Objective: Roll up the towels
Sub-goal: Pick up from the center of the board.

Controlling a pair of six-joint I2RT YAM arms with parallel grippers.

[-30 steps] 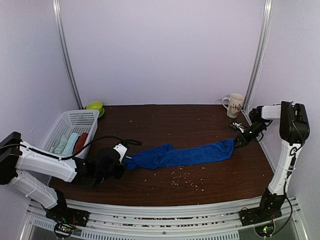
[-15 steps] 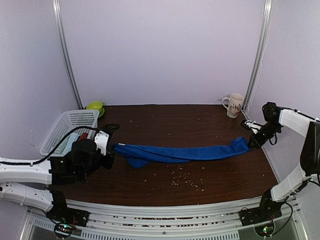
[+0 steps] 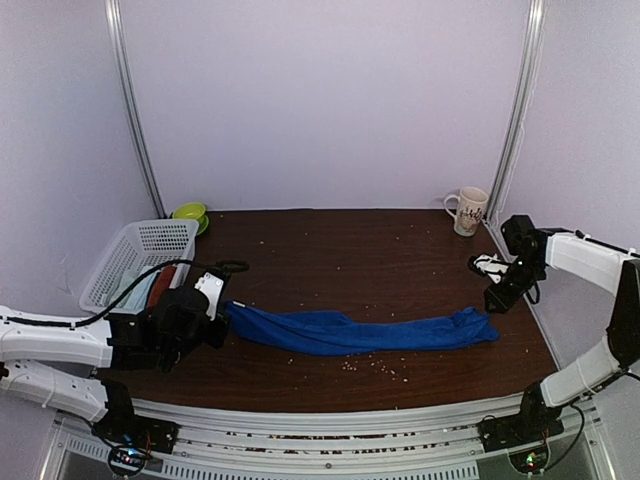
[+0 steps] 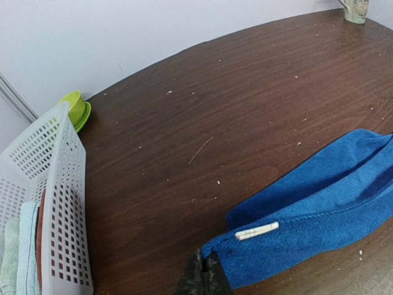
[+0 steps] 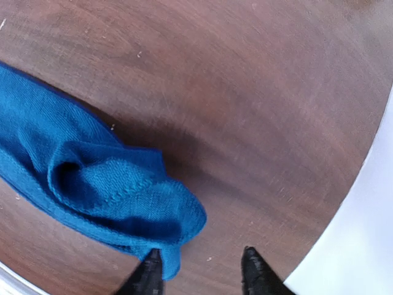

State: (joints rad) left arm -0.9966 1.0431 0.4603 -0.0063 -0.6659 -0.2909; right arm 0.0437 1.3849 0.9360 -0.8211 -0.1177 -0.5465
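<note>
Royal-blue towel down flat on the table, a long band from left to right, no longer slung taut and lifted between the arms as a moment ago. Left gripper clamped tight on the near-left corner, just by the white label. Right gripper newly sprung apart over bare wood, the far end of the cloth dropped and bunched right beside one fingertip. Suggests the laying-out step is about done: cloth stretched long, though folded narrow and rumpled, no roll begun. Likely calls next for a fresh grasp at one end. Mint-green towel waiting in the basket.
</note>
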